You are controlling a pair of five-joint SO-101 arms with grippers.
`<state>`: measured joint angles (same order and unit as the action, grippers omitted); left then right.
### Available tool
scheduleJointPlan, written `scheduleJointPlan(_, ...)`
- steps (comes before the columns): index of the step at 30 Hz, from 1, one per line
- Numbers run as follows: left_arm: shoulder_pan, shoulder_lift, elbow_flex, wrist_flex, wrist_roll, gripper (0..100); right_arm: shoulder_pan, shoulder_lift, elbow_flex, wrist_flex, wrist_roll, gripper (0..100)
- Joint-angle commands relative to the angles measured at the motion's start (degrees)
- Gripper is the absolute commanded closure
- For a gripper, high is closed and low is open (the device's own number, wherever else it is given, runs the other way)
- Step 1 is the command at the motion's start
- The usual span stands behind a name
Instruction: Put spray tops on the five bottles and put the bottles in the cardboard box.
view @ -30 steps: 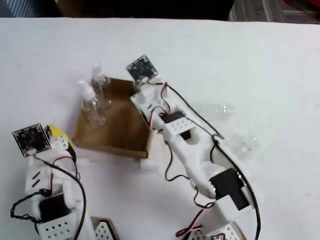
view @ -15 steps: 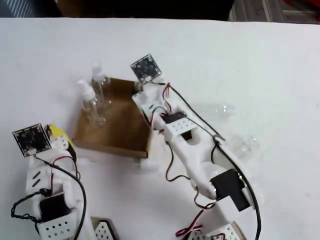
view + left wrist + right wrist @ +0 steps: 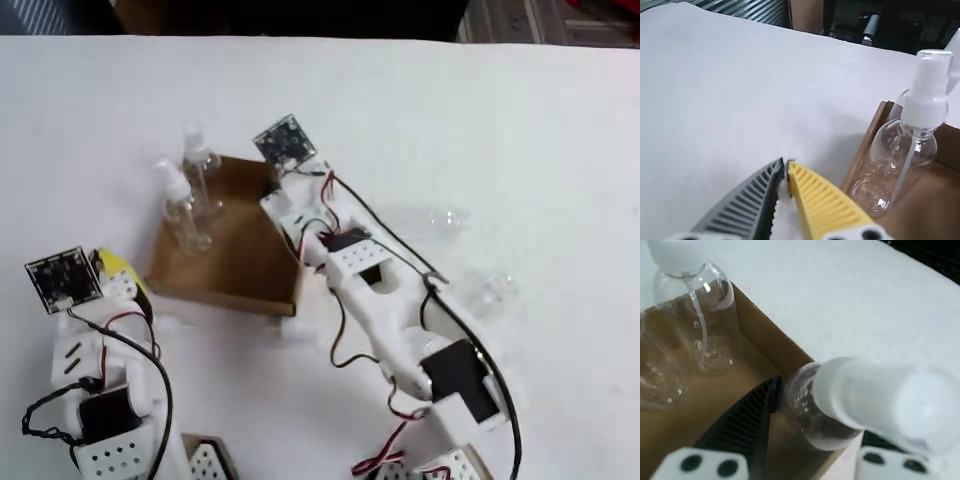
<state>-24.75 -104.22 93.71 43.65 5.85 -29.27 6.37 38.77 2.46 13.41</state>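
The open cardboard box (image 3: pixel 235 270) lies left of the table's middle. Two clear bottles (image 3: pixel 190 205) with white spray tops stand in its far left corner; the left wrist view has one of them (image 3: pixel 905 145) close up. My right gripper (image 3: pixel 810 412) is shut on a third clear bottle (image 3: pixel 812 415) with a white spray top (image 3: pixel 875 400), held over the box's far right corner beside the wall (image 3: pixel 765 337). My left gripper (image 3: pixel 785 170) rests shut and empty on the table just outside the box's left side, its yellow finger (image 3: pixel 118 268) visible from above.
Two loose clear bottles (image 3: pixel 445 218) (image 3: pixel 495 290) lie on the white table right of the right arm (image 3: pixel 400 320). The left arm's base (image 3: pixel 100 400) stands at the near left. Bare tabletop stretches across the far side and right.
The right arm's wrist has shifted slightly over the box's far right corner, still holding the bottle. The left arm has not moved.
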Motion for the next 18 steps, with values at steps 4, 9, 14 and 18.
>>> scheduleJointPlan(4,-0.5,-0.5,-0.4,-1.6,0.6,98,0.1,-0.8,0.7,0.3,0.8,78.1)
scheduleJointPlan(9,-0.5,-0.5,-0.4,-1.6,0.6,98,0.1,-1.1,0.7,0.3,0.8,77.9)
scheduleJointPlan(14,-0.5,-0.5,-0.4,-1.6,0.6,98,0.0,-1.2,0.4,0.0,0.4,77.9)
scheduleJointPlan(18,-0.4,-0.5,-0.4,-1.6,0.6,98,0.0,-1.2,0.4,-0.1,0.3,72.4)
